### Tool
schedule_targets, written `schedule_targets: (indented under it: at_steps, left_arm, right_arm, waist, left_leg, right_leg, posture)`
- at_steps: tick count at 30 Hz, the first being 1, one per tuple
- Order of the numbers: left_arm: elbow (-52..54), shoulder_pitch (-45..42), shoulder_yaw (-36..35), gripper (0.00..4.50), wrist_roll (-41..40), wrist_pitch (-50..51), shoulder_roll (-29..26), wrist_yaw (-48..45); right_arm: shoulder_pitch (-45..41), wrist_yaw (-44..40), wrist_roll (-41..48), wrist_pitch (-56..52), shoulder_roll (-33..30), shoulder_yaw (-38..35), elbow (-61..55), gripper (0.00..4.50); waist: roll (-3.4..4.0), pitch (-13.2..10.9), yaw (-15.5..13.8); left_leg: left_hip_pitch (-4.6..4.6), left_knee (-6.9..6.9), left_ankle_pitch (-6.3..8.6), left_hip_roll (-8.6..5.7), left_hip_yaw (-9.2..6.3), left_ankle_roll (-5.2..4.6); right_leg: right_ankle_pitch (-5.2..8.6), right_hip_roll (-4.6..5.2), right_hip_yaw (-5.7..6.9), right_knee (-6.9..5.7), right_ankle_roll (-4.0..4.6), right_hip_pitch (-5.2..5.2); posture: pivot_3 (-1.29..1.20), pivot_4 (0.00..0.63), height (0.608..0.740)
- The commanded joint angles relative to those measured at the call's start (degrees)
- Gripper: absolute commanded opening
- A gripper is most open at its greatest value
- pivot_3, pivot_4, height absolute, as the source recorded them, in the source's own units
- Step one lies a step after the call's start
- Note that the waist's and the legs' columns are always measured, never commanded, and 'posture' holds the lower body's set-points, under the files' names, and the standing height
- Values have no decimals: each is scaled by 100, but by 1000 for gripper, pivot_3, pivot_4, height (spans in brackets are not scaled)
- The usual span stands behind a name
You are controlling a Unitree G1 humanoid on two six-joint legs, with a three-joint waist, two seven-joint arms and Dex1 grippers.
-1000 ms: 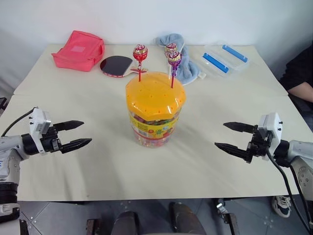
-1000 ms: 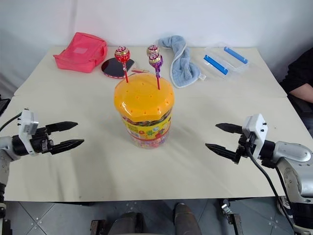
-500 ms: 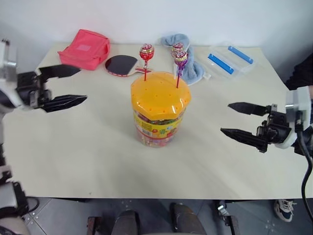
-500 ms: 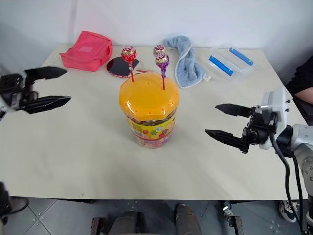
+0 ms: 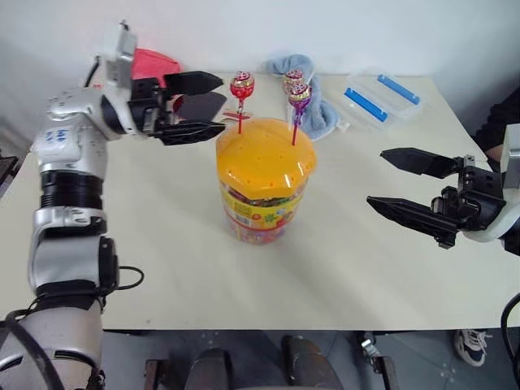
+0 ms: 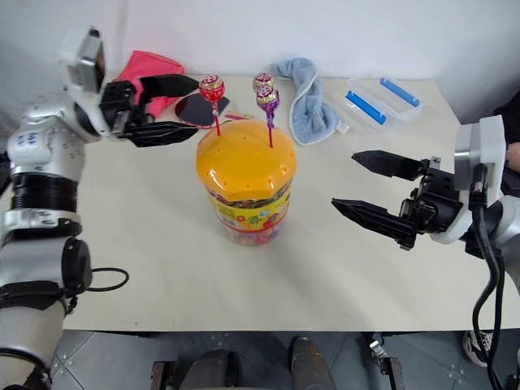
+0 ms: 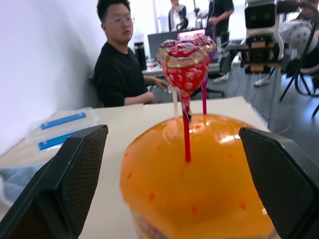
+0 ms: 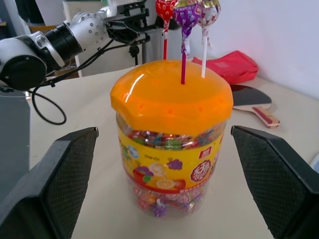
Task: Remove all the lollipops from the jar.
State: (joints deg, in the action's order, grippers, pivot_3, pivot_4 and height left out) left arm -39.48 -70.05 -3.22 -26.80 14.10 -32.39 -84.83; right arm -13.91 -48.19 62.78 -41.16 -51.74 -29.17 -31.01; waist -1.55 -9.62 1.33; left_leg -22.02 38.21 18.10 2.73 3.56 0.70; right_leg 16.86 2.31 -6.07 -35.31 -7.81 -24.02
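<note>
Progress: zero out, all three lollipops left.

Near right: right pincer [image 6: 375,192] spread wide, holding nothing, aimed at the jar [image 5: 262,183] from the right, well apart from it.

Mid worktop [image 5: 162,244]: jar upright, orange lid on. Three lollipops standing in lid holes: red lollipop [image 5: 241,85] on the left, purple lollipop [image 5: 299,95] and pinkish-white lollipop [image 5: 292,79] on the right, close together.

Far left: left pincer [image 5: 193,107] spread, empty, level with the red lollipop and just left of it, not touching. Likely first pick.

Far edge: pink pouch [image 6: 154,69], table-tennis paddle [image 6: 195,110], blue towel [image 5: 313,106], clear box with blue clips [image 5: 375,93]. A person's dark sleeve [image 5: 504,122] at far right.
</note>
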Motion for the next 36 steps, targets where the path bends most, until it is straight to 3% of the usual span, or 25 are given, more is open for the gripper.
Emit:
schedule_targets:
  at_steps: [1, 5, 16, 20, 27, 36]
  left_arm:
    - [-318, -401, 43, 4305, 197, 8, 136, 151]
    - [-617, -582, 16, 3341, 251, -100, 265, -9]
    - [-511, -801, -48, 24, 207, 112, 300, -159]
    - [-252, -1121, -240, 24, 54, 456, 255, 140]
    - [-48, -1515, -408, 24, 319, 1229, -81, 1448]
    - [737, -699, 172, 24, 1284, 4039, -1496, 3101]
  right_arm:
    - [127, 154, 93, 143, 47, -252, -243, 4492]
    - [241, 254, 74, 225, 86, -323, -312, 4500]
    - [375, 251, 181, 314, -20, -538, -327, 4500]
    - [231, 98, 143, 356, -152, -492, -155, 4500]
    - [-162, -307, 87, 353, -383, -273, 226, 4500]
    - [-368, -1239, -81, 419, -515, -9, 633, 4500]
  waist:
    - [0, 0, -3]
    - [-1, -1, 25]
    - [-1, -1, 13]
    - [-4, -4, 13]
    - [-2, -4, 29]
    - [4, -7, 39]
  left_leg:
    - [-13, 6, 0, -2, -1, 0]
    - [-44, 16, -2, -7, 4, 3]
    - [-39, 13, -3, -4, 4, 4]
    - [-42, 17, -3, -4, 3, 4]
    - [-37, 12, -3, -3, 2, 4]
    - [-33, 8, -3, 0, 5, 5]
  right_leg:
    - [0, 1, -1, -4, -1, -11]
    - [-1, 2, -13, -26, -2, -56]
    - [1, -3, -14, -34, -3, -56]
    - [1, -3, -13, -35, -4, -58]
    - [2, -3, -15, -35, -5, -55]
    - [9, -7, -23, -55, -5, -68]
  posture:
    - [0, 150, 740]
    - [0, 150, 740]
    - [0, 150, 740]
    - [0, 150, 740]
    - [0, 150, 740]
    - [0, 150, 740]
